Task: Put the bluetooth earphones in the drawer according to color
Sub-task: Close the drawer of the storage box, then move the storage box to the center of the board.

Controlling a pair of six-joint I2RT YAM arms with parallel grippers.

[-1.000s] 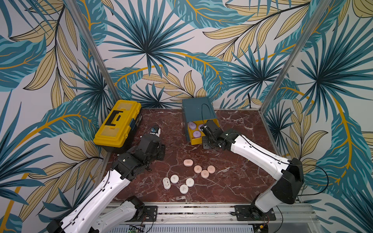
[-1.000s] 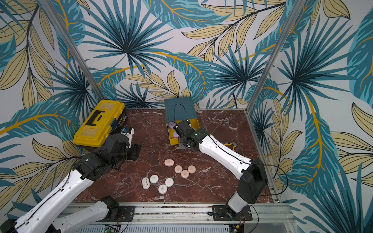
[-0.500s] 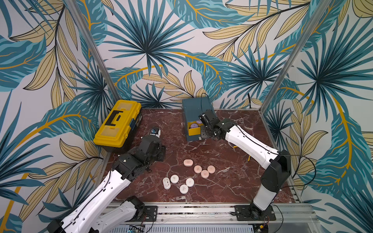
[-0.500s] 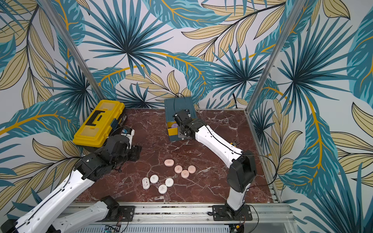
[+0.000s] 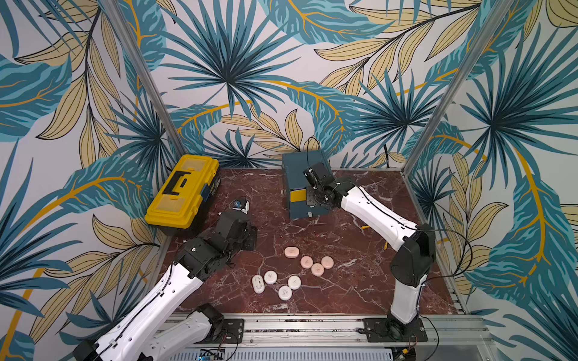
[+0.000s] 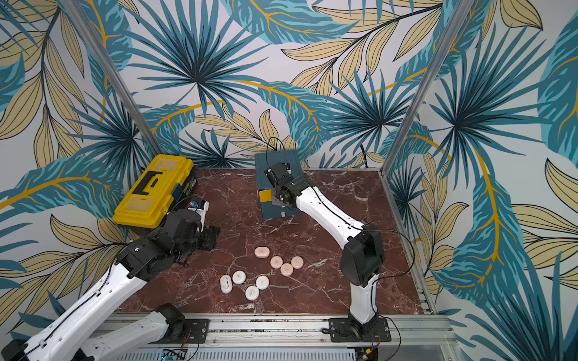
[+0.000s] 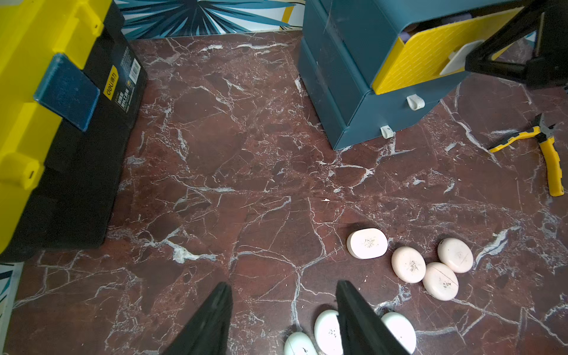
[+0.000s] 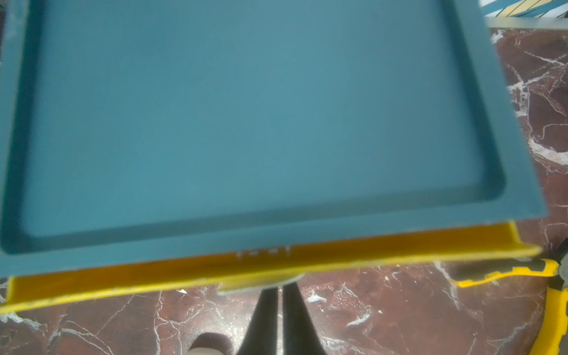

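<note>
The right gripper (image 8: 279,290) had its fingers (image 8: 266,307) pressed nearly together, tips against the white tab handle (image 7: 455,60) of the yellow top drawer (image 7: 408,64); that drawer sat slightly ajar in the teal cabinet (image 5: 294,172); the left gripper (image 7: 282,284) hovered with fingers spread above the marble table (image 7: 246,153); four white cases (image 5: 270,277) lay just beside it; four peach-pink cases (image 5: 306,262) clustered near them.

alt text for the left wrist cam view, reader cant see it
Open jaws of the left gripper hang over a red marble table, white earphone cases by them and four peach-pink cases beyond. Farther off, the right gripper meets the yellow top drawer of a teal cabinet; a yellow toolbox stands apart.
</note>
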